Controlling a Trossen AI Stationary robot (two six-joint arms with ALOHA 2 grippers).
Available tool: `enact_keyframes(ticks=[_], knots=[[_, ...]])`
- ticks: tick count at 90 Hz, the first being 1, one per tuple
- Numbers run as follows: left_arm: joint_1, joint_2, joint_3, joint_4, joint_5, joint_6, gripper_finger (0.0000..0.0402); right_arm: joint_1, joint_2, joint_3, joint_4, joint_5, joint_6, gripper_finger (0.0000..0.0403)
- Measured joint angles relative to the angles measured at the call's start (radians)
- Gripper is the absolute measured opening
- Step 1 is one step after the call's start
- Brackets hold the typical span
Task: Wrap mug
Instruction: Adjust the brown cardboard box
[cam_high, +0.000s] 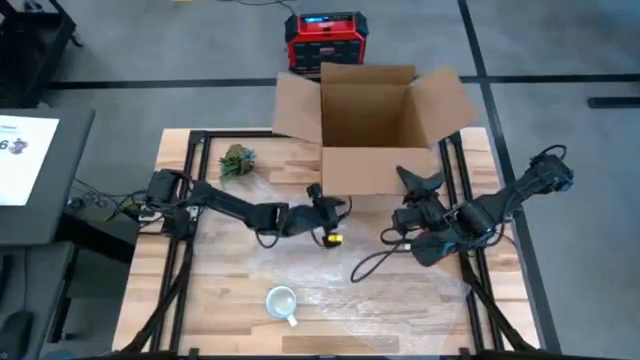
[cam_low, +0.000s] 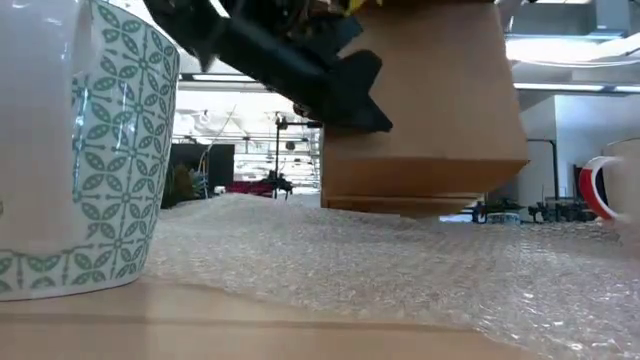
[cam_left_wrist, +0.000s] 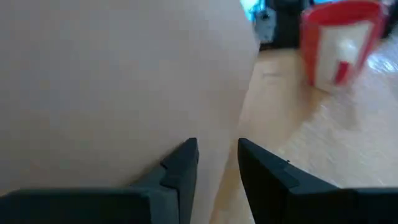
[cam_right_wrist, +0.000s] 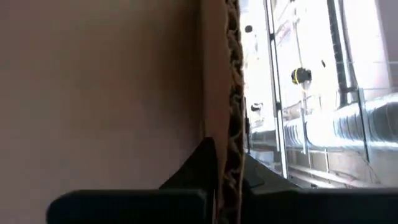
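Only one mark is readable: a dark "6" on the flat white sheet (cam_high: 22, 150) lying beyond the left edge of the wooden tabletop (cam_high: 250, 290).

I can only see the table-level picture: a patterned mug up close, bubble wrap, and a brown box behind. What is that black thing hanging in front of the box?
Observer: From above, it is the left pincer, reaching to the near left corner of the cardboard box.
Operator: Is there a second arm?
Observer: Yes. Its wrist camera shows the right pincer closed on a cardboard edge of the box.
Operator: Is the box open?
Observer: Yes, the overhead view shows its top flaps spread wide.
Operator: And the mug?
Observer: The mug stands unwrapped on the bare wood beside the bubble wrap, apart from both arms.
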Motion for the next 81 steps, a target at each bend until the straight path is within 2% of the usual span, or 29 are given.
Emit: enact_keyframes(ticks=[11,28,41,54,81], knots=[[0.046,-0.001,0.0,0.014,0.045,0.001,0.0097,0.036,0.0,0.0,0.01,0.005,-0.047,0.0],[0.117,-0.001,-0.001,0.076,0.083,0.025,0.0097,0.052,0.0,0.0,-0.011,0.01,-0.025,0.0],[0.158,-0.001,-0.001,0.1,0.102,0.03,0.0097,0.045,0.0,-0.021,-0.13,0.006,0.101,0.0],[0.191,-0.001,-0.001,0.121,0.17,0.028,0.0097,0.009,-0.001,-0.061,-0.22,0.001,0.244,0.0],[0.237,0.033,0.002,0.169,0.174,0.022,0.0097,-0.091,-0.003,-0.144,-0.459,-0.049,0.583,0.0]])
